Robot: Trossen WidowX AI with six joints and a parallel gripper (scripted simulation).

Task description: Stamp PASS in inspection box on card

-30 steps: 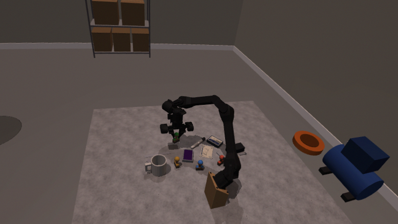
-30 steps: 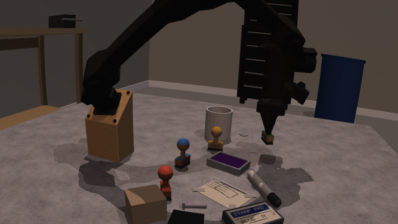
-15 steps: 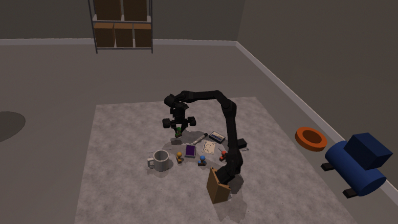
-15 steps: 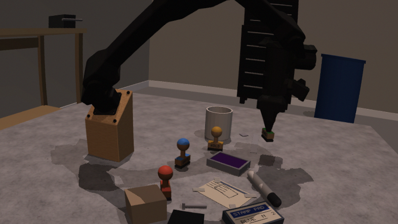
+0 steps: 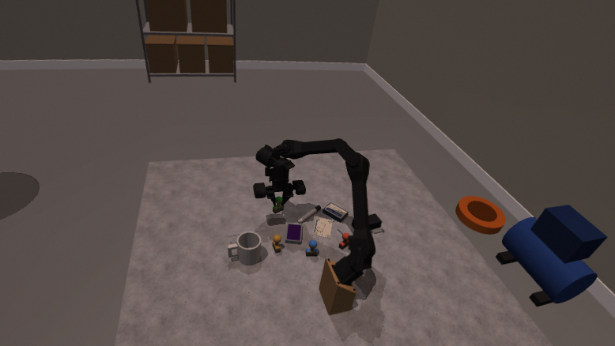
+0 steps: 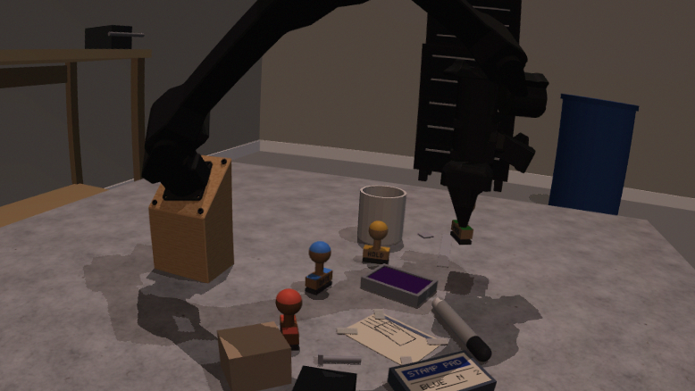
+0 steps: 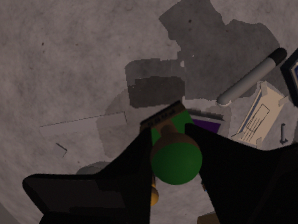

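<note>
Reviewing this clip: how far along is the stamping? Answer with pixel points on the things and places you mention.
Looks done: the green stamp (image 5: pixel 278 203) (image 6: pixel 461 232) (image 7: pixel 176 162) is picked up. In hand: the gripper (image 5: pixel 280 204) (image 6: pixel 462 226) (image 7: pixel 168 131) holds it above the bench (image 5: pixel 193 291) (image 6: pixel 559 262) (image 7: pixel 30 75), off the pad (image 5: pixel 294 232) (image 6: pixel 401 279) (image 7: pixel 206 124). Left: apparently printing, since the card's box (image 6: pixel 396 334) (image 7: pixel 257 120) shows no print, then setting it down. Inking: can't tell.

Between mug (image 5: pixel 248 253) (image 6: pixel 381 216) and ink pad (image 5: pixel 294 233) (image 6: pixel 398 285) (image 7: pixel 206 125) — yellow-knobbed stamp (image 5: pixel 277 242) (image 6: pixel 377 241) (image 7: pixel 154 195) blocks low passage.

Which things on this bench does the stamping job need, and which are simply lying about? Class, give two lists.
Needed:
- green stamp, in the pincer
- open purple pad
- card

Lying about:
- mug
- marker
- bolt
- yellow, blue and red stamps
</note>
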